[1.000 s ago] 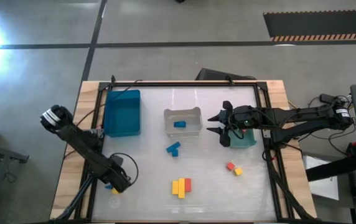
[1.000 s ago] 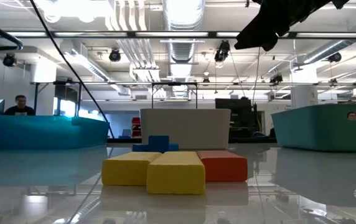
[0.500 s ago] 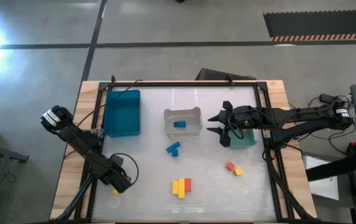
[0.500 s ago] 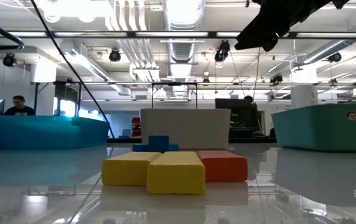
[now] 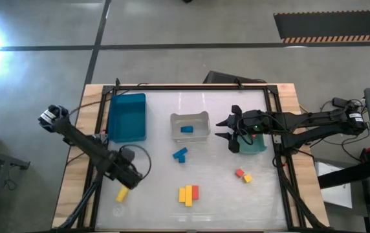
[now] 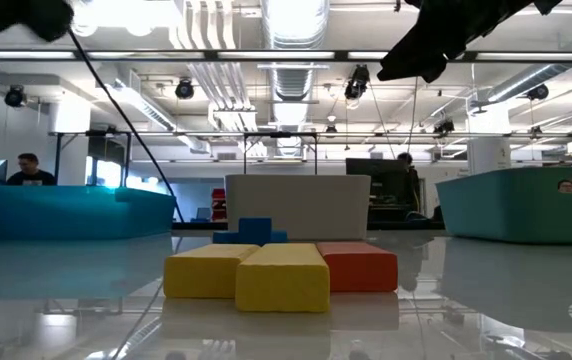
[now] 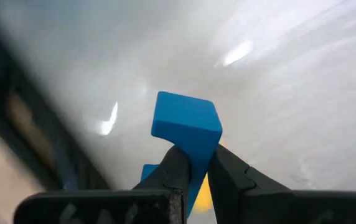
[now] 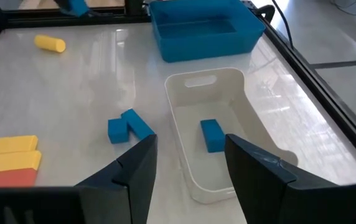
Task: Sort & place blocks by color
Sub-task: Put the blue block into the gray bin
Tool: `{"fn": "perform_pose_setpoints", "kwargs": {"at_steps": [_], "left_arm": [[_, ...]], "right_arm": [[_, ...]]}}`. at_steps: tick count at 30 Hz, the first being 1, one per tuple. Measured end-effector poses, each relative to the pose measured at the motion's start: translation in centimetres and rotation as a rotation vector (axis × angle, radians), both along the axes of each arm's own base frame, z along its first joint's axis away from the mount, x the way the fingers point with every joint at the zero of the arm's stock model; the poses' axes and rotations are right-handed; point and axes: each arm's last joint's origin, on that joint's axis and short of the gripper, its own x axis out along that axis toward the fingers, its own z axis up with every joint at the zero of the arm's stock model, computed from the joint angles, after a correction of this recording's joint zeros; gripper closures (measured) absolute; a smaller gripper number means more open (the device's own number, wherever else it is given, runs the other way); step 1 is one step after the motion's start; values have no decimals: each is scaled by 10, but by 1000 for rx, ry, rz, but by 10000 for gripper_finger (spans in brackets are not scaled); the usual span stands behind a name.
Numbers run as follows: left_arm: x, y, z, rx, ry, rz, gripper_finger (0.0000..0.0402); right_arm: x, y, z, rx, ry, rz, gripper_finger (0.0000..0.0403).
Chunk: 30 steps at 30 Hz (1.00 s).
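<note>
your left hand (image 7: 193,177) is clamped on a blue block (image 7: 187,127), fingers nearly together, lifted off the desk (image 5: 217,213) near its front left corner. the pinch sits on the block's lower end, most of it standing proud above the fingers, so the biggest risk i see is the block pivoting or slipping out on the way to a bin. if it drops beyond the desk edge, it is lost to the sort.

next: the clear bin (image 5: 190,127) already holds a blue block (image 5: 186,129), while the blue bin (image 5: 127,116) sits closer. a short, lazy carry could put it in the wrong one.

your right hand (image 8: 187,165) hangs over the desk by the green bin (image 5: 255,144), fingers well apart and holding nothing. cross toward the clear bin and the arms may crowd.

smaller: the yellow cylinder (image 5: 121,193) lies just beside your left hand; a low swing could send it rolling.
</note>
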Motion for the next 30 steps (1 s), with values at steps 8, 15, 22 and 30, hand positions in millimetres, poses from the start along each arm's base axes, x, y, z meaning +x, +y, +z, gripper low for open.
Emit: {"fn": "perform_pose_setpoints", "kwargs": {"at_steps": [8,15,22,30], "left_arm": [[31,76,29,217,-130,-260,380],[36,161,24,275,4,-460,380],[29,219,26,308,-17,-579,380],[83,239,43,470,-680,-798,380]], "right_arm": [[0,0,0,-10,4,5,225],[-3,0,-5,-23,63,14,225],[-4,-1,-7,-52,85,29,225],[0,-23,3,-176,-10,-12,225]]}}
